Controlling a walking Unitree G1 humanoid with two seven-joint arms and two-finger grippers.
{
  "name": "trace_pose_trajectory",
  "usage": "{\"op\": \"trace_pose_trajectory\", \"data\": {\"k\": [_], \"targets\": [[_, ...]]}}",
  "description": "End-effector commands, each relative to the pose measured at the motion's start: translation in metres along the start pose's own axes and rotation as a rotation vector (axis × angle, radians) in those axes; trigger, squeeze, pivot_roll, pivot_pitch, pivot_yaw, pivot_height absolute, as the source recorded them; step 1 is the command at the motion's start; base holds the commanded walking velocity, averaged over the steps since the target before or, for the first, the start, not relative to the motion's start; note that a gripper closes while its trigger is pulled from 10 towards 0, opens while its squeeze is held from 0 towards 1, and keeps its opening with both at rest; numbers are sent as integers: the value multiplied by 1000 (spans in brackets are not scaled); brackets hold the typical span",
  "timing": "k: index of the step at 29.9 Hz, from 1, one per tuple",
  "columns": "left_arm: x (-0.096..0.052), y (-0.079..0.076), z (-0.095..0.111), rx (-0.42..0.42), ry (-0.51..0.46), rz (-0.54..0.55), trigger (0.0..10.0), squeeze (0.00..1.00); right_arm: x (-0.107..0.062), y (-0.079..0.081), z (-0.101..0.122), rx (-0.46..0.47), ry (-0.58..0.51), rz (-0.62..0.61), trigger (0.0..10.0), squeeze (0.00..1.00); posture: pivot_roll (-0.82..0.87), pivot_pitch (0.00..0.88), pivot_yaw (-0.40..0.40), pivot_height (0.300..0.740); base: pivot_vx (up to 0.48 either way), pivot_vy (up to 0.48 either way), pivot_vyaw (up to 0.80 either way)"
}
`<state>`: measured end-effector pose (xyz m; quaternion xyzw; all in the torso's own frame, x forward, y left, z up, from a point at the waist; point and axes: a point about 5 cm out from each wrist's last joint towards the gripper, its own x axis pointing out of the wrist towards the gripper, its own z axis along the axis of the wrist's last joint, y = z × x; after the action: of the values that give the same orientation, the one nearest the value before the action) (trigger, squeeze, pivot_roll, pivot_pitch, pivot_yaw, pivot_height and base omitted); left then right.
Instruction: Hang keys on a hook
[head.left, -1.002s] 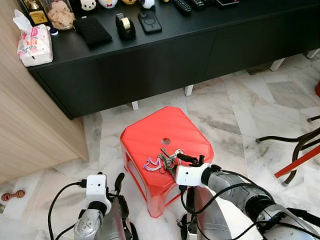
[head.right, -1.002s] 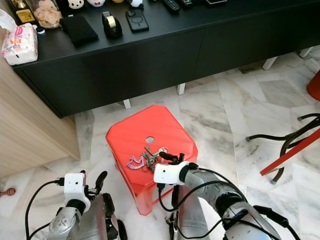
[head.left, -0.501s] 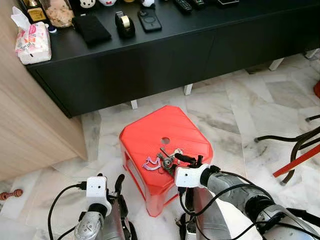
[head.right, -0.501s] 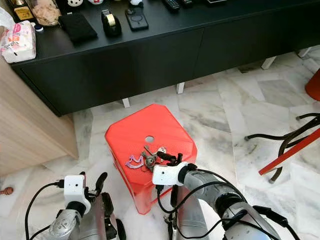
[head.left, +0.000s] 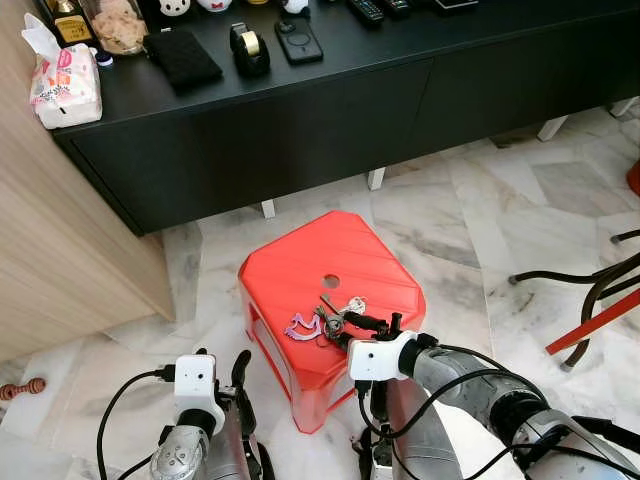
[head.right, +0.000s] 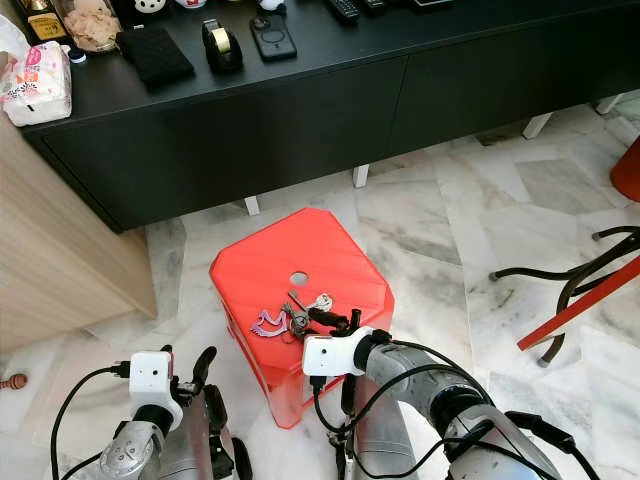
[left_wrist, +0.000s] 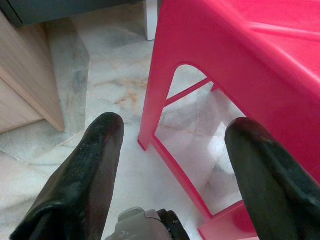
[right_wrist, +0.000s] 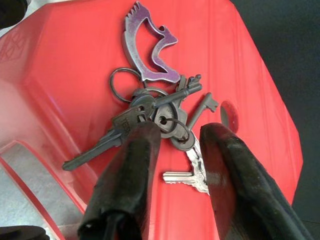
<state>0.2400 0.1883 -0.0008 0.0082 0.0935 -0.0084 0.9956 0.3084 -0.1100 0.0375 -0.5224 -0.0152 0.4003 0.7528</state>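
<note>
Keys (right_wrist: 155, 112), a bunch of grey metal ones on rings with a purple bird-shaped fob, lie on the red plastic stool (head.left: 300, 270), where the right gripper (right_wrist: 179, 137) straddles them with fingers slightly apart, while the left gripper (left_wrist: 172, 145) hangs open beside the stool.

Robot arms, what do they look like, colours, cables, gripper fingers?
Both arms are silver metal with looping black cables and a white boxy wrist block. The right gripper and left gripper each have two long, rounded, matte black fingers.
</note>
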Motion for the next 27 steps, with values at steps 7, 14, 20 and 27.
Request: {"op": "trace_pose_trajectory", "data": {"k": [7, 14, 20, 27], "targets": [[-6, 0, -7, 9, 36, 2, 10000, 0, -4, 13, -4, 1, 20, 44, 0, 0, -98, 265, -34, 593, 0, 0, 0], [-6, 0, -7, 11, 42, 2, 10000, 0, -3, 14, -4, 4, 19, 50, 0, 0, -95, 267, -33, 593, 0, 0, 0], [-6, 1, -7, 15, 44, 3, 10000, 0, -3, 15, -3, 10, 20, 50, 0, 0, -92, 267, -31, 593, 0, 0, 0], [-6, 4, -7, 20, 47, 4, 10000, 0, -2, 14, -2, 20, 14, 34, 0, 0, -91, 268, -26, 593, 0, 0, 0]]}}
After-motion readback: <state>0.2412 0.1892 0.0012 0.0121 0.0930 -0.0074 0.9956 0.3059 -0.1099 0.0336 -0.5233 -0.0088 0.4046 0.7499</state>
